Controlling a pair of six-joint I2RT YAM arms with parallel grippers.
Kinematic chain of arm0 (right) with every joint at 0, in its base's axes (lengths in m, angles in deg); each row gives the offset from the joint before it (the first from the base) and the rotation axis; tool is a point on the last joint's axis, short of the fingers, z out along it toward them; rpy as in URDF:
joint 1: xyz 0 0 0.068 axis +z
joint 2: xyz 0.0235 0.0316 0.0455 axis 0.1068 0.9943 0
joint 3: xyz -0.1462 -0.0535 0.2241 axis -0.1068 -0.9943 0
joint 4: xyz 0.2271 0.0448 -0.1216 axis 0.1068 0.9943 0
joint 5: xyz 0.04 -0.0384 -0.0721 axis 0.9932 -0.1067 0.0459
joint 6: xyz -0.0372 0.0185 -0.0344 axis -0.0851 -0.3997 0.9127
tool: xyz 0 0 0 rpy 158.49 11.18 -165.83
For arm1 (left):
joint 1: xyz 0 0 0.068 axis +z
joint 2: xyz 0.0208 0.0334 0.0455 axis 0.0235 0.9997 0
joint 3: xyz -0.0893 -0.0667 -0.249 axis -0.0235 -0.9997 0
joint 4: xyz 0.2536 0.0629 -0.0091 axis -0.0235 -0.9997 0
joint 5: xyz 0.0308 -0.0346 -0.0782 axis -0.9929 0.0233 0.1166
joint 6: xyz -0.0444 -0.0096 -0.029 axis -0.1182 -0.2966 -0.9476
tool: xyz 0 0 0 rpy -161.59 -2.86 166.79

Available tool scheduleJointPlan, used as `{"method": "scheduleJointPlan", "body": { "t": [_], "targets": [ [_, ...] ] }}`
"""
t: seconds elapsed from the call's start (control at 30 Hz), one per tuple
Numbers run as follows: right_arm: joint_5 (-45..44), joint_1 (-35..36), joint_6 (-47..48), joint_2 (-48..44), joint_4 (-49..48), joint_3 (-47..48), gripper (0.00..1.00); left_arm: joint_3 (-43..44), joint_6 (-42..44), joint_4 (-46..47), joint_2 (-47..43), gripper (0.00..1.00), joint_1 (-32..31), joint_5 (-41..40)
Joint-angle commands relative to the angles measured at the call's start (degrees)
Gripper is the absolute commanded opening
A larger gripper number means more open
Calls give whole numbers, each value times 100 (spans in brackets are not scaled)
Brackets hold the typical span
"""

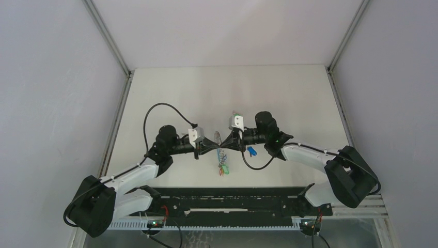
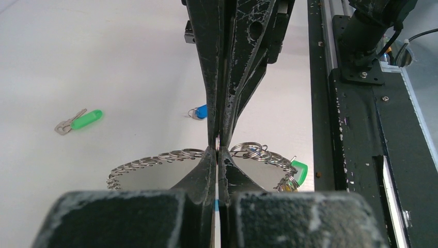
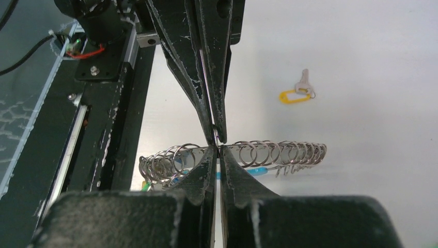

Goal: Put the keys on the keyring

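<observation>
Keyring hangs over mid desk, nearer the near edge than the far one, right where the 2 arms meet. It hangs clear of the surface.

On the keyring: a long row of small rings threaded along the wire, too many and too overlapped to count. Also 1 green tag at the end nearest the black rail, and a bit of turquoise showing under the row.

Left gripper: jaws clenched flat together, tips on the keyring wire approx mid-row, so it looks to be pinching the wire. Right gripper: jaws also clenched, tips on the same spot from the opposite side. The 2 grippers meet tip to tip w/ the wire between them.

Keys: 3 in all, each loose on the desk.
- 1 blue key, just beside the right gripper, closest to the keyring but apart from it.
- 1 green key, well apart from the keyring, on the side away from the black rail.
- 1 yellow key, also on the side away from the rail, apart from the keyring, blade pointing away from it.
</observation>
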Motion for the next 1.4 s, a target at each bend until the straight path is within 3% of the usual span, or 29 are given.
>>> {"method": "scheduleJointPlan", "body": {
  "t": [0.0, 0.23, 0.4, 1.0, 1.37],
  "targets": [
    [-111, 88, 727, -200, 1263, 628, 0, 114, 224, -142, -65, 0, 22, 57],
    [-532, 313, 1367, -73, 3129, 1570, 0, 184, 332, -345, -47, 5, 20, 90],
    [-857, 496, 1546, -6, 3726, 1929, 0, 185, 342, -348, -20, 10, 12, 108],
    [-1097, 811, 1628, 357, 4395, 2589, 0, 218, 259, -204, 81, 14, -72, 248],
    [-1060, 800, 1618, 450, 4343, 2645, 0, 266, 275, -196, 190, 0, -99, 479]
  ]
}}
